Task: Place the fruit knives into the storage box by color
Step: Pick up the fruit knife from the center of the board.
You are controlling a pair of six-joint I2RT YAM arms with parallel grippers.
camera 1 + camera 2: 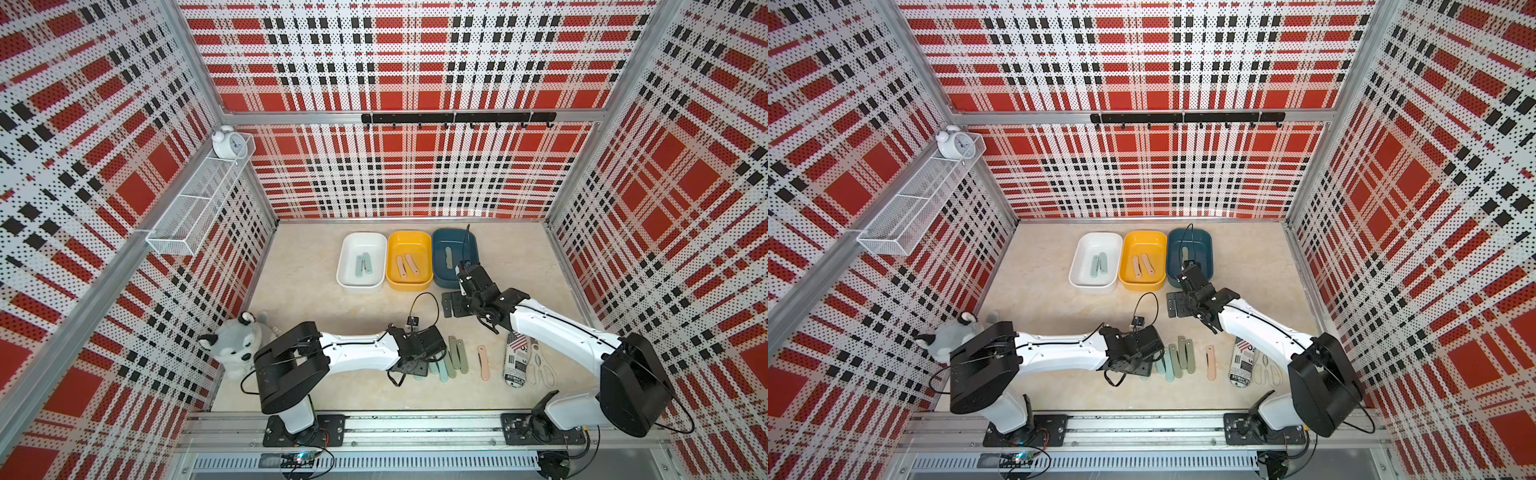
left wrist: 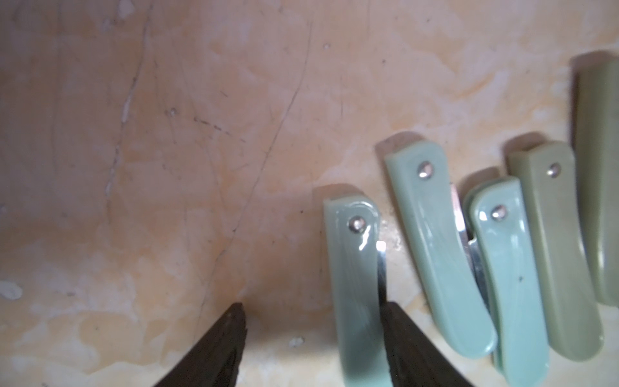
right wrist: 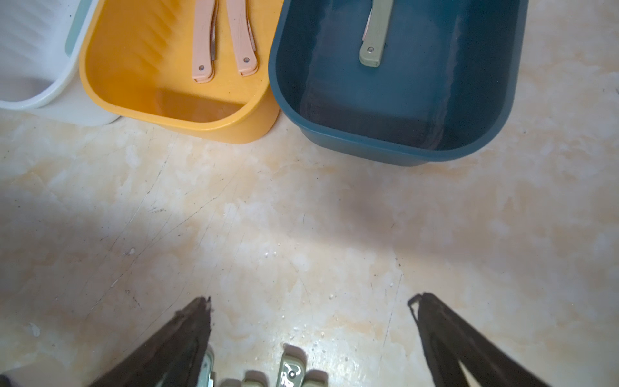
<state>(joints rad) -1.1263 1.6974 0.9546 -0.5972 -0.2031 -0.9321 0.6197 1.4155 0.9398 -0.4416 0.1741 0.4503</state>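
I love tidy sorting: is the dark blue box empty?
Not empty: one sage-green fruit knife lies inside the dark blue storage box.

The tabletop (image 1: 324, 316) carries storage boxes (image 1: 409, 286), loose fruit knives (image 1: 461, 355), a newsprint cylinder (image 1: 516, 361), scissors (image 1: 535, 351) and a plush dog (image 1: 232, 349).

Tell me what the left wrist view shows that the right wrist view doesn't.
Left wrist only: left gripper, open, straddling a mint knife; other mint knives and sage knives alongside. Right wrist only: right gripper, open; white box, yellow box with two pink knives, blue box with one sage knife. Both: the marbled tabletop with loose knives on it.
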